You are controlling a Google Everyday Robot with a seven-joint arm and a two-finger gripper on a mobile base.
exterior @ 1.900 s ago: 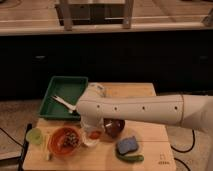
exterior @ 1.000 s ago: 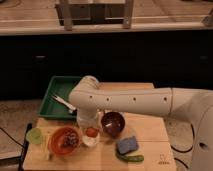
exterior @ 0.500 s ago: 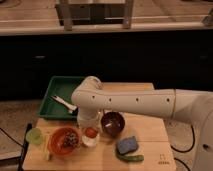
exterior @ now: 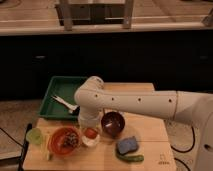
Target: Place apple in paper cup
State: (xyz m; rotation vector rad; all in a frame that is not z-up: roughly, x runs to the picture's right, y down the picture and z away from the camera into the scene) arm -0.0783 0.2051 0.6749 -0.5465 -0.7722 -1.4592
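The apple (exterior: 91, 133), small and orange-red, sits inside the short white paper cup (exterior: 90, 142) at the front left of the wooden table. My gripper (exterior: 87, 120) hangs just above and slightly behind the cup, at the end of the white arm (exterior: 135, 102) that reaches in from the right. The arm's wrist housing hides most of the gripper.
A dark maroon bowl (exterior: 113, 124) stands right of the cup. An orange bowl (exterior: 65, 141) with dark contents stands left of it, and a pale green cup (exterior: 35, 136) further left. A green tray (exterior: 60, 95) holds a white utensil behind. A blue sponge (exterior: 128, 145) and a green item (exterior: 131, 157) lie at the front right.
The gripper turned a little and opened partway above the white cup with the apple in it. Over the last second almost nothing moved.
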